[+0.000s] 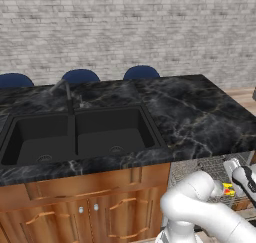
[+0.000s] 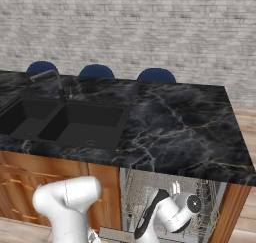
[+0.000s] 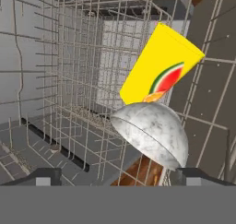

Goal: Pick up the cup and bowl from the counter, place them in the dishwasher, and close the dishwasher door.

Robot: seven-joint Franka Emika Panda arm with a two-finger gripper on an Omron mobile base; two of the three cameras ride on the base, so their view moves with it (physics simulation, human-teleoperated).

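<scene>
Simulated kitchen. A long glossy black marble counter (image 1: 200, 112) w/ thin white veins runs across both base views, w/ a black double sink (image 1: 77, 134) set into it and a slim faucet (image 1: 64, 89) behind the sink. Three blue chair backs (image 1: 80, 76) show beyond the counter, in front of a pale grey brick wall (image 1: 125, 27). Brown wooden cabinets (image 1: 85, 207) sit under the sink. To their right, below the counter, the dishwasher (image 2: 170, 202) stands open, grey wire racks visible inside. The white robot arm (image 2: 67, 202) bends low, its hand reaching into the dishwasher opening. In the hand view, the gripper (image 3: 117, 177) shows two dark fingertips (image 3: 44, 176) set far apart at the bottom edge, nothing between them: released, jaws wide. Just ahead of it in the wire rack (image 3: 87, 71), a yellow cup (image 3: 161, 64) w/ a watermelon-slice print lies tilted, its base pointing down toward a grey mottled bowl (image 3: 152, 131) that rests upside down, dome up. Cup and bowl look to be touching or nearly so; can't tell which. A bit of the yellow cup (image 1: 228, 189) also peeks past the arm in the left base view, inside the dishwasher. Door panel itself can't be made out.
</scene>
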